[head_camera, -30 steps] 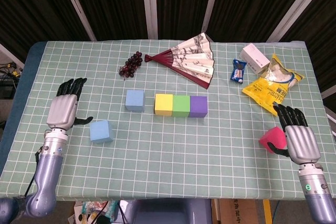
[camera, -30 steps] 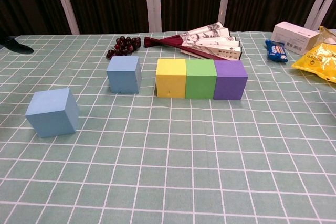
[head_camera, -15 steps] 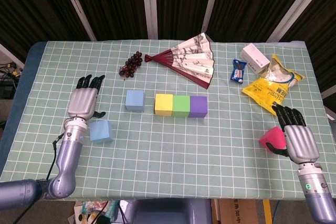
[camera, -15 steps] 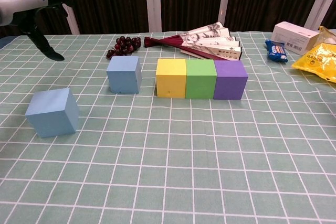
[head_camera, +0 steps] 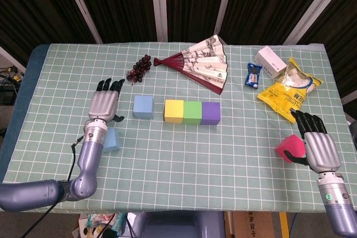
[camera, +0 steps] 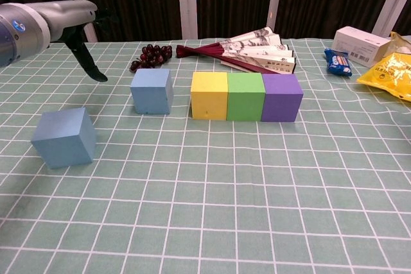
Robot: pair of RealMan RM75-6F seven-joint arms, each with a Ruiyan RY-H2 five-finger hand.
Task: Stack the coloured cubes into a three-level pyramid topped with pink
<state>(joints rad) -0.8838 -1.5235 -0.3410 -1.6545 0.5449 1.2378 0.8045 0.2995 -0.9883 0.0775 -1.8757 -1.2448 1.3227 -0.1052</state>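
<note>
Left hand (head_camera: 104, 104) moved nearer two blue cubes (head_camera: 143, 106); one pink cube (head_camera: 290, 148).

yellow cube (head_camera: 173, 110), green cube (head_camera: 192, 112), purple cube (head_camera: 211, 113)

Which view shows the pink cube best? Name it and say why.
The head view. The pink cube sits there near the table's right front edge, right beside the right hand, its faces plain to see. The chest view does not show it at all; its frame ends at the yellow snack bag.
</note>
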